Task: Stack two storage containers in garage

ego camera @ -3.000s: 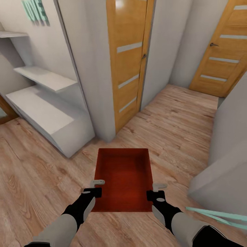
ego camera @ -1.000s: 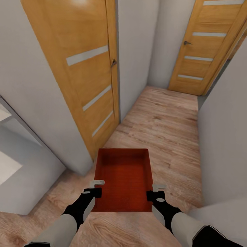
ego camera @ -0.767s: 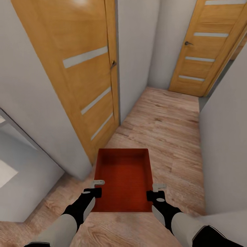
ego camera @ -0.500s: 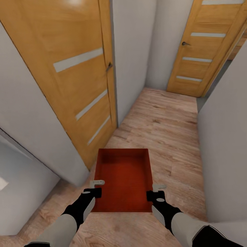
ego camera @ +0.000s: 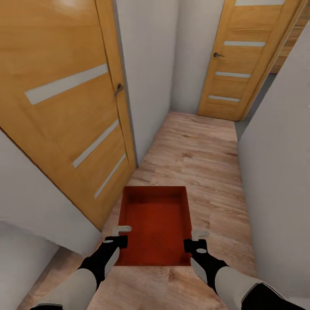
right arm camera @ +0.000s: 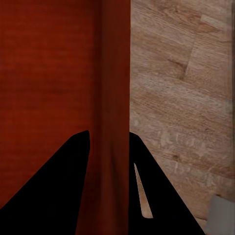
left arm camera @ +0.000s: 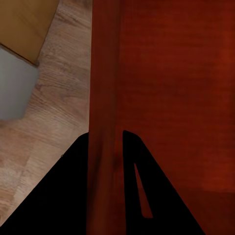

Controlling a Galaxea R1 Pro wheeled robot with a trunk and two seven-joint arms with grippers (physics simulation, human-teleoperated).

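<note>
- Storage container [ego camera: 156, 224] held above wood-plank floor [ego camera: 202, 155], between two doors.
- Left gripper [ego camera: 122, 234] clamped on its left wall.
- Right gripper [ego camera: 196, 239] clamped on its right wall.

Even, bright, diffuse light fills the corridor with almost no cast shadows, a pale glare sits high on the near door [ego camera: 64, 107], straight lines lean outward toward the head view's edges, and both wrist views look soft, their fingers [left arm camera: 139, 191] plain black silhouettes.
</note>
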